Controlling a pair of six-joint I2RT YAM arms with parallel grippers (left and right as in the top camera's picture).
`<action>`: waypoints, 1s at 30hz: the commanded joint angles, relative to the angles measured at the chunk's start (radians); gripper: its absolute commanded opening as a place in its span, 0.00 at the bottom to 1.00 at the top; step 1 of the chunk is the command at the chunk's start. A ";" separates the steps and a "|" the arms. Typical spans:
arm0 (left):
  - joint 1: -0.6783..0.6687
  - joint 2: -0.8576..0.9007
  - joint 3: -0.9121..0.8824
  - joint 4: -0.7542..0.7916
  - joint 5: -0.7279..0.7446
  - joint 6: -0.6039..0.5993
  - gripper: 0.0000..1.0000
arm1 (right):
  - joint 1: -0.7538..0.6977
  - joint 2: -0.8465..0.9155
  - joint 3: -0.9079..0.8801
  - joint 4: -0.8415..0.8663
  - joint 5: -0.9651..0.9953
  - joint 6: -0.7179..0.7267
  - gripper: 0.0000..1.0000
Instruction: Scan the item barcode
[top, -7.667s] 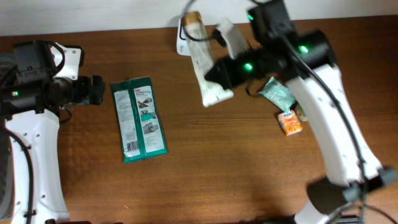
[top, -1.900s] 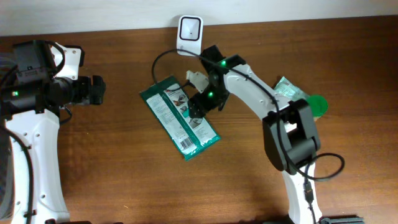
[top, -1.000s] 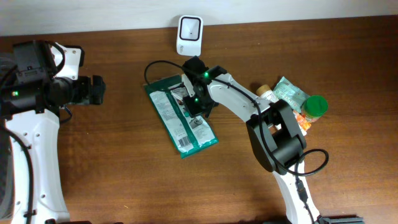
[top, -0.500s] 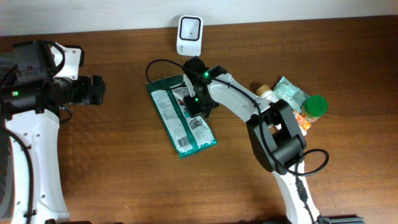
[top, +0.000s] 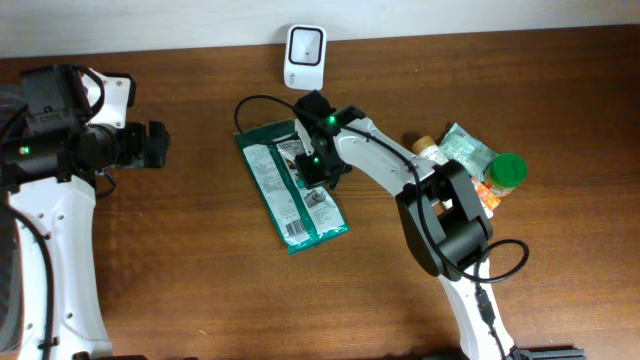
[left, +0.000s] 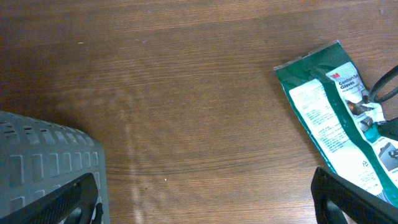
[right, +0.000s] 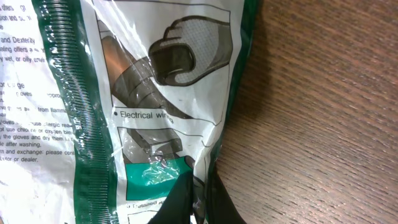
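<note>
Lots cropped or covered in this one

From overhead the right gripper (top: 312, 165) sits on top of the green glove package (top: 285, 195) and covers part of its far right side, and the barcode (top: 292, 229) at the near end is way too tiny to read. The right wrist view crops the package on three sides, chops the small print on the left mid-word, and only shows the fingertips (right: 180, 196) poking in at the bottom edge. Can't tell if any film is pinched between them. The left wrist view loses the package's near end off the right edge and behind a finger (left: 354, 199) of the left gripper (top: 155, 145). The orange carton (top: 490, 198) on the right is mostly tucked behind the right arm (top: 445, 215).
</note>
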 joint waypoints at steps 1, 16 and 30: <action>0.003 -0.006 0.008 0.001 0.003 0.016 0.99 | -0.003 0.080 -0.050 -0.013 0.019 -0.016 0.04; 0.003 -0.006 0.008 0.003 0.004 0.016 0.99 | -0.069 0.080 -0.050 -0.016 -0.150 -0.086 0.04; -0.013 0.070 -0.047 0.002 0.390 -0.224 0.47 | -0.075 0.080 -0.050 0.002 -0.233 -0.090 0.04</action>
